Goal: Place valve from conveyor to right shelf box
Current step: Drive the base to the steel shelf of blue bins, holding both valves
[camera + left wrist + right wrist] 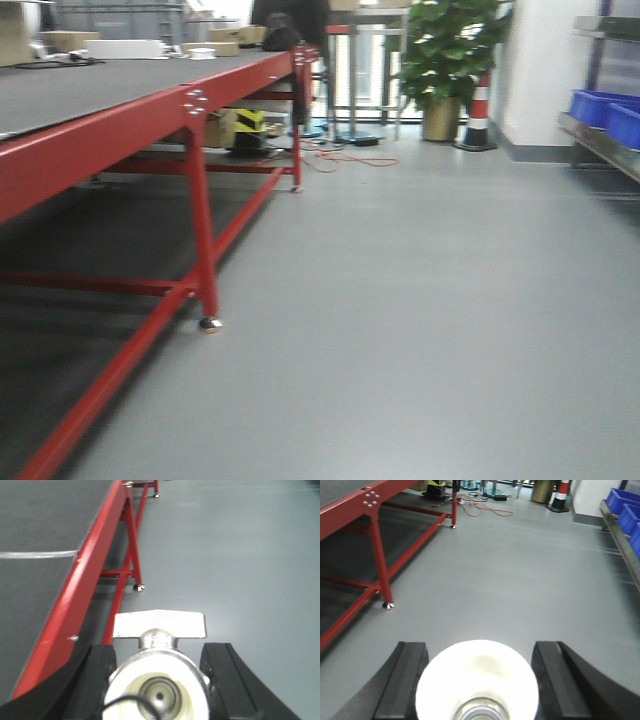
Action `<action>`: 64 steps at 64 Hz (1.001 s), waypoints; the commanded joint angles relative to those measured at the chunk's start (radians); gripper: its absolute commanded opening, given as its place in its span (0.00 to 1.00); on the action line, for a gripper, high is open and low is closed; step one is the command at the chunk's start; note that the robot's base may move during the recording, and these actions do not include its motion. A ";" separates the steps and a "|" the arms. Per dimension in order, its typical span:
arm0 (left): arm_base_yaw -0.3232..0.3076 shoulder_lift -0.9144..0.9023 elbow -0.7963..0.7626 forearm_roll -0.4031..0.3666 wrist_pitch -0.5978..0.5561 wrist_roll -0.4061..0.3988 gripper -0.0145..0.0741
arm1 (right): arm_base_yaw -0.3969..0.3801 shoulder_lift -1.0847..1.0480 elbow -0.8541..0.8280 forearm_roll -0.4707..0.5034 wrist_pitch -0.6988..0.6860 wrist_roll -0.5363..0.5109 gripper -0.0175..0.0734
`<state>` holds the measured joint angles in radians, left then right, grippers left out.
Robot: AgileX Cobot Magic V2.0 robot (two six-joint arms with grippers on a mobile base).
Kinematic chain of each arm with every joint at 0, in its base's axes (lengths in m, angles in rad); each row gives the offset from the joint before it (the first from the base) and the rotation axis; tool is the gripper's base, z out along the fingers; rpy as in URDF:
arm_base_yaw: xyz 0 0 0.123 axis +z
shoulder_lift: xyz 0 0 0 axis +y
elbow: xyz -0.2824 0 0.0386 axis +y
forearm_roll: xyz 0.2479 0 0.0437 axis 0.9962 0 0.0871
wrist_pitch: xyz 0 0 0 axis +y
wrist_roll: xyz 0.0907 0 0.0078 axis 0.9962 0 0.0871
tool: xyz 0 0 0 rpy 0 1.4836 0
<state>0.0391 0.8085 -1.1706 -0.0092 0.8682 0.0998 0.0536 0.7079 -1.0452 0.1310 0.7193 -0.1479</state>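
Note:
In the left wrist view a silver valve (157, 680) with a white end cap and a flat lever (159, 624) sits between the black fingers (97, 675) of my left gripper (159, 650), which is shut on it. My right gripper (479, 647) is shut on a second valve (477, 680), its round white cap facing the camera. The conveyor (90, 85), a dark belt on a red frame (200, 230), runs along the left, and both grippers hang over the grey floor beside it. Blue shelf boxes (605, 108) stand on the metal shelf (600, 145) at the right.
A potted plant (445, 50) and a red-and-white cone (480, 110) stand at the far end. Orange cables (345, 158) lie on the floor by the conveyor's far leg. Grey floor (420, 320) stretches between conveyor and shelf. Cartons (65, 40) sit beyond the belt.

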 commanded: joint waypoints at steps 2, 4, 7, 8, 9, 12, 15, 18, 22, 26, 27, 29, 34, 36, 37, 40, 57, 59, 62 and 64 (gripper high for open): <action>-0.005 -0.010 -0.004 -0.006 -0.056 -0.006 0.04 | 0.000 -0.011 -0.010 -0.001 -0.076 -0.004 0.02; -0.005 -0.010 -0.004 -0.006 -0.056 -0.006 0.04 | 0.000 -0.011 -0.010 -0.001 -0.076 -0.004 0.02; -0.005 -0.010 -0.004 -0.006 -0.056 -0.006 0.04 | 0.000 -0.011 -0.010 -0.001 -0.076 -0.004 0.02; -0.005 -0.010 -0.004 -0.006 -0.056 -0.006 0.04 | 0.000 -0.011 -0.010 -0.001 -0.076 -0.004 0.02; -0.005 -0.010 -0.004 -0.006 -0.056 -0.006 0.04 | 0.000 -0.011 -0.010 -0.001 -0.076 -0.004 0.02; -0.005 -0.010 -0.004 -0.006 -0.056 -0.006 0.04 | 0.000 -0.011 -0.010 -0.001 -0.076 -0.004 0.02; -0.005 -0.010 -0.004 -0.006 -0.056 -0.006 0.04 | 0.000 -0.011 -0.010 -0.001 -0.076 -0.004 0.02; -0.005 -0.010 -0.004 -0.006 -0.056 -0.006 0.04 | 0.000 -0.011 -0.010 -0.001 -0.076 -0.004 0.02; -0.005 -0.010 -0.004 -0.006 -0.056 -0.006 0.04 | 0.000 -0.011 -0.010 -0.001 -0.076 -0.004 0.02; -0.005 -0.010 -0.004 -0.006 -0.056 -0.006 0.04 | 0.000 -0.011 -0.010 -0.001 -0.076 -0.004 0.02; -0.005 -0.010 -0.004 -0.006 -0.056 -0.006 0.04 | 0.000 -0.011 -0.010 -0.001 -0.076 -0.004 0.02; -0.005 -0.010 -0.004 -0.006 -0.056 -0.006 0.04 | 0.000 -0.011 -0.010 -0.001 -0.076 -0.004 0.02; -0.005 -0.010 -0.004 -0.006 -0.056 -0.006 0.04 | 0.000 -0.011 -0.010 -0.001 -0.076 -0.004 0.02; -0.005 -0.010 -0.004 -0.006 -0.056 -0.006 0.04 | 0.000 -0.011 -0.010 -0.001 -0.076 -0.004 0.02; -0.005 -0.010 -0.004 -0.006 -0.056 -0.006 0.04 | 0.000 -0.011 -0.010 -0.001 -0.076 -0.004 0.02; -0.005 -0.010 -0.004 -0.006 -0.056 -0.006 0.04 | 0.000 -0.011 -0.010 -0.001 -0.076 -0.004 0.02; -0.005 -0.010 -0.004 -0.006 -0.056 -0.006 0.04 | 0.000 -0.011 -0.010 -0.001 -0.076 -0.004 0.02; -0.005 -0.010 -0.004 -0.006 -0.056 -0.006 0.04 | 0.000 -0.011 -0.010 -0.001 -0.076 -0.004 0.02; -0.005 -0.010 -0.004 -0.006 -0.056 -0.006 0.04 | 0.000 -0.011 -0.010 -0.001 -0.076 -0.004 0.02; -0.005 -0.010 -0.004 -0.006 -0.056 -0.006 0.04 | 0.000 -0.011 -0.010 -0.001 -0.076 -0.004 0.02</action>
<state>0.0391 0.8085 -1.1706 -0.0092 0.8682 0.0977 0.0536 0.7041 -1.0452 0.1310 0.7193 -0.1479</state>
